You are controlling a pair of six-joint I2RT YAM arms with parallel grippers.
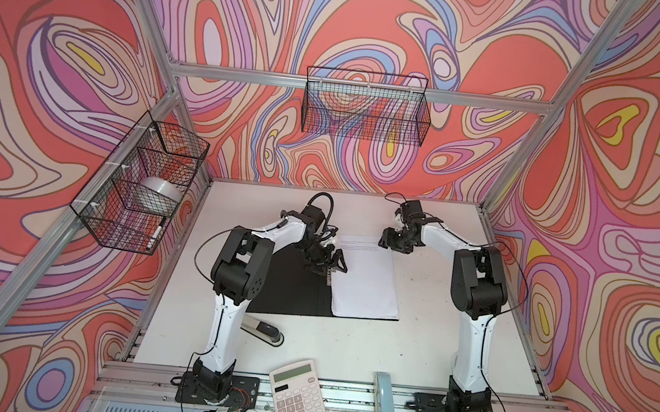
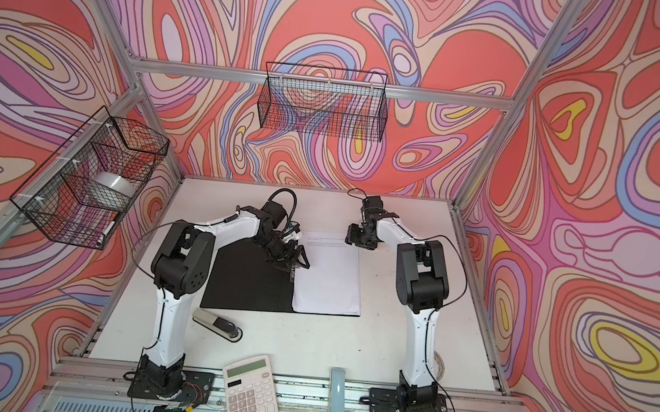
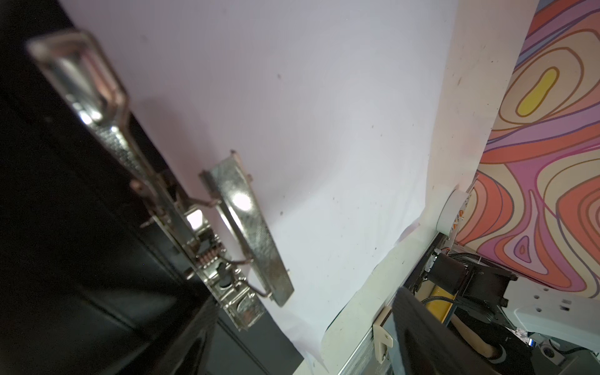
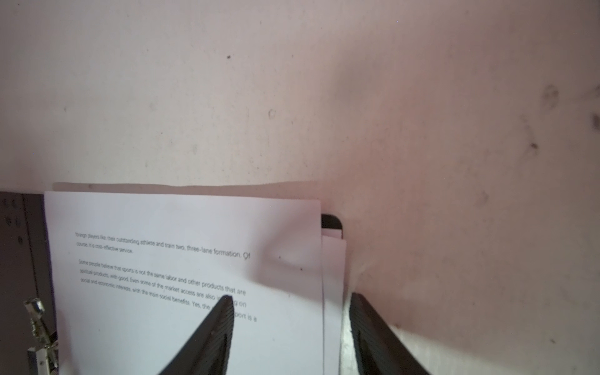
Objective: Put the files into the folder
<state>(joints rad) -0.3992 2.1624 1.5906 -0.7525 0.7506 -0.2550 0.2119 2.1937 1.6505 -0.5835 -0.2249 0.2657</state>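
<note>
1. Files (image 1: 366,277): a white stack lying flat on the right half of the open folder (image 1: 286,290), printed text at the far end. In the right wrist view, a lower sheet sticks out a bit past the top sheet's side edge.
2. Folder: lies open on the table (image 1: 432,330), black inside up, left half bare.
3. Clip (image 3: 246,227): metal, on the spine, with its bar over the files' spine-side edge. Cannot tell whether it is pressing down.
4. Left gripper (image 1: 328,263): low over the clip, fingers spread wide, pinching nothing.
5. Right gripper (image 4: 292,297): at the files' far right corner. Fingers (image 4: 217,334) are spread, one over the top sheet and one over the table past the edge, gripping nothing.
6. Stapler (image 1: 265,332): on the table near the folder's front edge.
7. Calculator (image 1: 298,396): at the front rail between the arm bases.
</note>
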